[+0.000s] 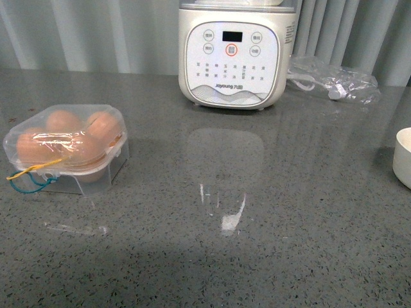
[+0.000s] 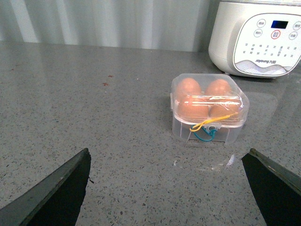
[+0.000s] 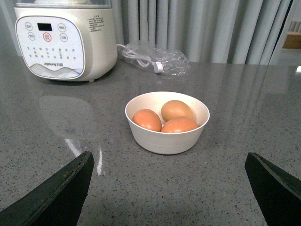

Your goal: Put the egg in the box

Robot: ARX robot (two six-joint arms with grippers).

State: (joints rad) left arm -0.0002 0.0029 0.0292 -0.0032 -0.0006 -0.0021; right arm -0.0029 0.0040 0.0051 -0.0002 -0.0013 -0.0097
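Note:
The clear plastic box [image 1: 67, 151] stands on the left of the grey counter with its lid shut, several orange-brown eggs [image 1: 62, 122] inside and a blue and yellow cord at its front. It also shows in the left wrist view [image 2: 209, 109], ahead of my open, empty left gripper [image 2: 171, 188]. A white bowl [image 3: 167, 139] holding three orange-brown eggs [image 3: 147, 119] sits ahead of my open, empty right gripper [image 3: 171, 188]. Neither arm shows in the front view.
A white Joyoung cooker [image 1: 234, 54] stands at the back centre. A clear bag with a white cable [image 1: 334, 80] lies to its right. The bowl's edge [image 1: 403, 157] shows at the right border. Grey curtains hang behind the counter.

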